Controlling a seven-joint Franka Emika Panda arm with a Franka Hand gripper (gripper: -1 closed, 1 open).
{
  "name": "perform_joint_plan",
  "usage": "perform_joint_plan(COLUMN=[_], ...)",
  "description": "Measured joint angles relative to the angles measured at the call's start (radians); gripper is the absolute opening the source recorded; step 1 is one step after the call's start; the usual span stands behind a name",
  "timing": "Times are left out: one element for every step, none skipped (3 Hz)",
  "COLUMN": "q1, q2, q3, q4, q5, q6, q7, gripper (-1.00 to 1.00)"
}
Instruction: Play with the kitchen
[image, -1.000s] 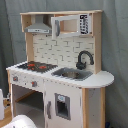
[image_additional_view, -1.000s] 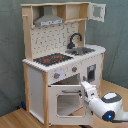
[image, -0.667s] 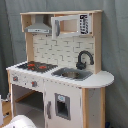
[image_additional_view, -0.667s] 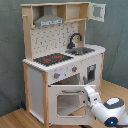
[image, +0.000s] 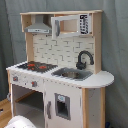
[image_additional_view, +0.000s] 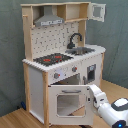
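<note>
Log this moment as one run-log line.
scene: toy kitchen | oven door: open | arm: at door's edge, second exterior view's right | sink, hob: untouched

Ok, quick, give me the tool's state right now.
Tool: at the edge of the kitchen's open oven door in the second exterior view; it is open.

Arm (image_additional_view: 111, 107) in second exterior view: white, rounded glossy segments, thick tubular shape. Dark band at joint between 2 segments. Squarish white end block toward second exterior view's left. In first exterior view only white rounded shell (image: 20, 122) at bottom edge, faint ribbed lines across it.
</note>
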Motion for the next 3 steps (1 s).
perform_joint_plan(q1=[0.019, 0.031, 0.044], q2=[0.002, 0.004, 0.01], q3=[-0.041, -0.074, -0.106], q4=[-0.002, -0.002, -0.005], q5=[-0.003, -0.004, -0.004], q6=[-0.001, -0.001, -0.001], q7=[-0.102, -0.203, -0.306], gripper=[1.0, 1.0, 1.0])
